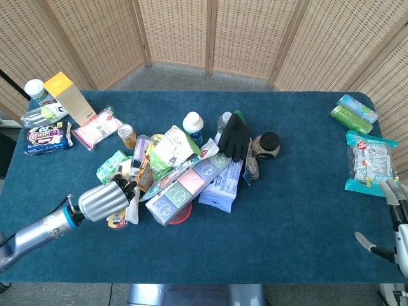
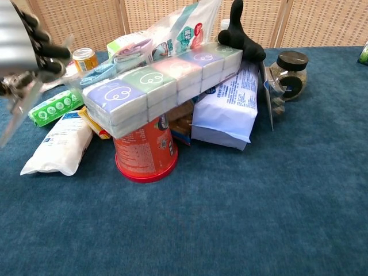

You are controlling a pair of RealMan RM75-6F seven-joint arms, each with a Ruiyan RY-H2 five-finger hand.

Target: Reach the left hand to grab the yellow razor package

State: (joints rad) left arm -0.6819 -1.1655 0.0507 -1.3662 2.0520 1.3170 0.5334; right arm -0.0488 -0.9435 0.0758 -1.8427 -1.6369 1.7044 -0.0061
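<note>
My left hand [image 1: 104, 201] sits at the left edge of the heap of goods, its fingers curled around the yellow razor package [image 1: 116, 220], whose yellow and red end pokes out below the hand. In the chest view the left hand [image 2: 24, 35] is up in the top left corner. The razor package [image 2: 17, 95] hangs from it off the table, blurred and nearly edge-on. My right hand [image 1: 396, 224] stays at the table's far right edge with its fingers apart and nothing in them.
The heap holds a long tissue multi-pack [image 2: 161, 86] lying across a red cup [image 2: 144, 154], a white packet [image 2: 57, 146], a green packet [image 2: 54, 106], a black glove [image 1: 234, 137] and a jar [image 1: 268, 145]. More packets lie at the back left and far right.
</note>
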